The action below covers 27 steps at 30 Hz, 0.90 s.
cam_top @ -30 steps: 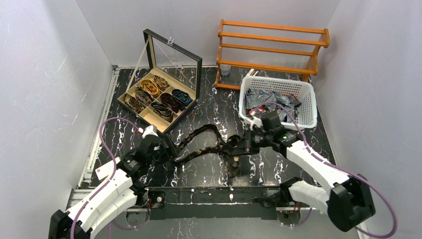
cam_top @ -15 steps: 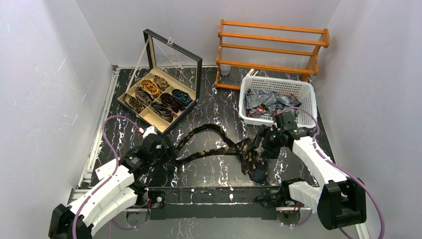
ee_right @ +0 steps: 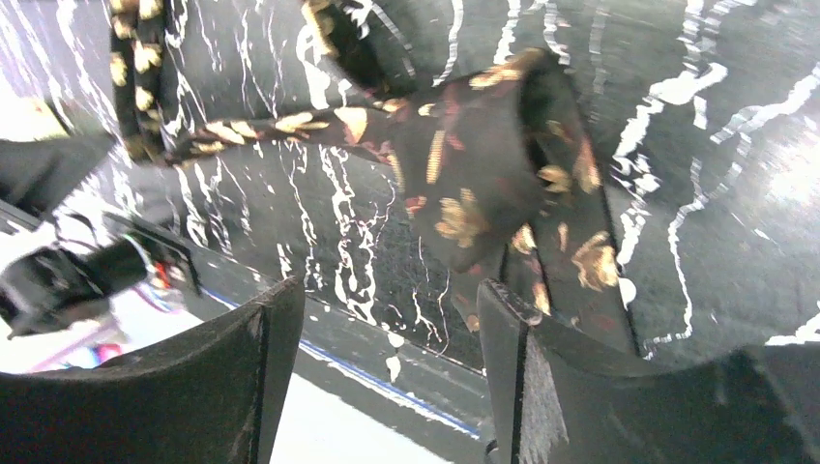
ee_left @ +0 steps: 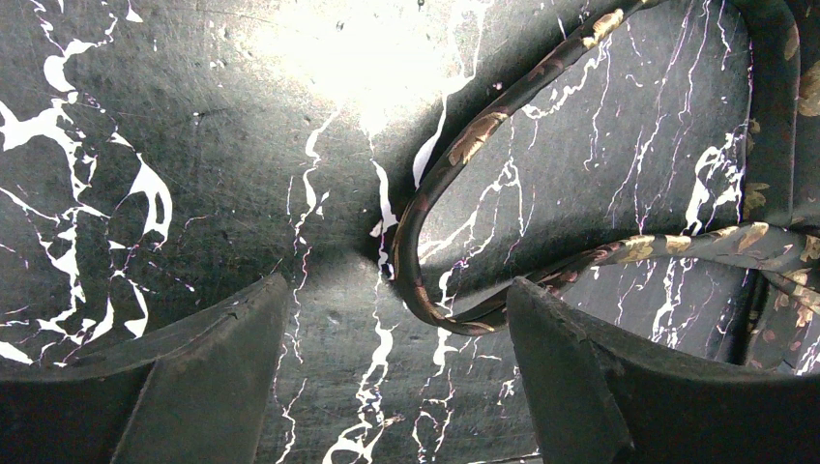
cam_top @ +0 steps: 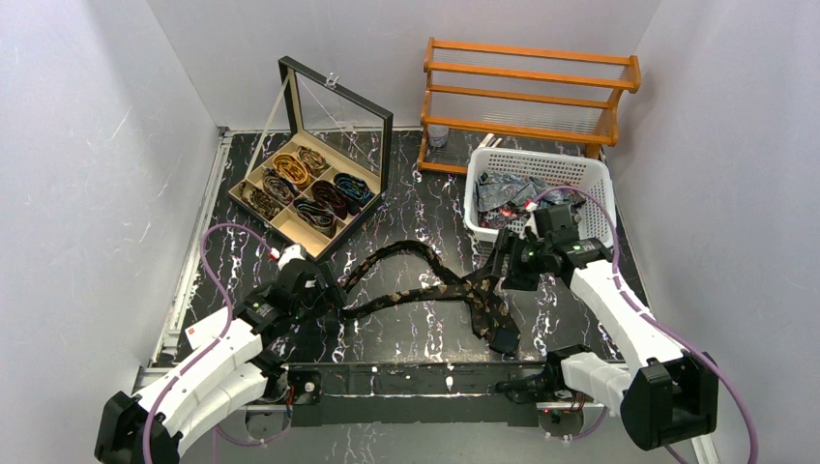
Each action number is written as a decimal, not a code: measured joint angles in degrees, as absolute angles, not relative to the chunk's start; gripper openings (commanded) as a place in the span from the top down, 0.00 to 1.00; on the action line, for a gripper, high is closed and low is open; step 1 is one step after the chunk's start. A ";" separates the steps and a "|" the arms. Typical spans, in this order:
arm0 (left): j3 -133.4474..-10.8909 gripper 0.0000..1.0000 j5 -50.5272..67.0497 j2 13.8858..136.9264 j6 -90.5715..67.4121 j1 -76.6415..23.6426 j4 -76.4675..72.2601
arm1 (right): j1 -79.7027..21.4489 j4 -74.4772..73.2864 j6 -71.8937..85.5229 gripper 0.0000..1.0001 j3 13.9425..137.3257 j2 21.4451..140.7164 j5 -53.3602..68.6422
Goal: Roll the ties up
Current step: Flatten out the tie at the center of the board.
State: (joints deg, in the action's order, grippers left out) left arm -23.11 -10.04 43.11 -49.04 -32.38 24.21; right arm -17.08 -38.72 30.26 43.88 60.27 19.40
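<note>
Clearly, with fingers apart on left gripper (ee_left: 396, 290) and right gripper (ee_right: 389, 290), nothing pins the looped gold-spotted tie (cam_top: 483, 309), so it may roll crookedly.

Black marbled table (cam_top: 416, 203) (walls (cam_top: 97, 145) seemingly grey)

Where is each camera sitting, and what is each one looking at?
Top external: high above and behind the bases, looking down at the whole table; the left arm and right arm show.
Left wrist: on the left arm, looking down at the table and a loop of the gold-spotted tie; the open left claw frames the bottom.
Right wrist: on the right arm, looking down at the tie's wide end; the open right claw frames the bottom.
Shared: all three see that same tie.
</note>
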 measured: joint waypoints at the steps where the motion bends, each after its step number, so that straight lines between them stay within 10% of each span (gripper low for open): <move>1: -23.11 0.19 -10.00 43.24 -49.04 -32.38 23.97 | -19.20 -37.98 29.93 0.28 43.88 60.62 19.42; 14: -23.03 0.36 -9.67 49.43 -50.11 -32.38 19.40 | -53.08 -11.55 13.54 0.28 43.27 70.57 3.16; 27: -22.98 1.00 -10.04 49.95 -50.87 -32.40 19.25 | -46.76 -11.03 7.09 0.22 55.11 87.99 -8.14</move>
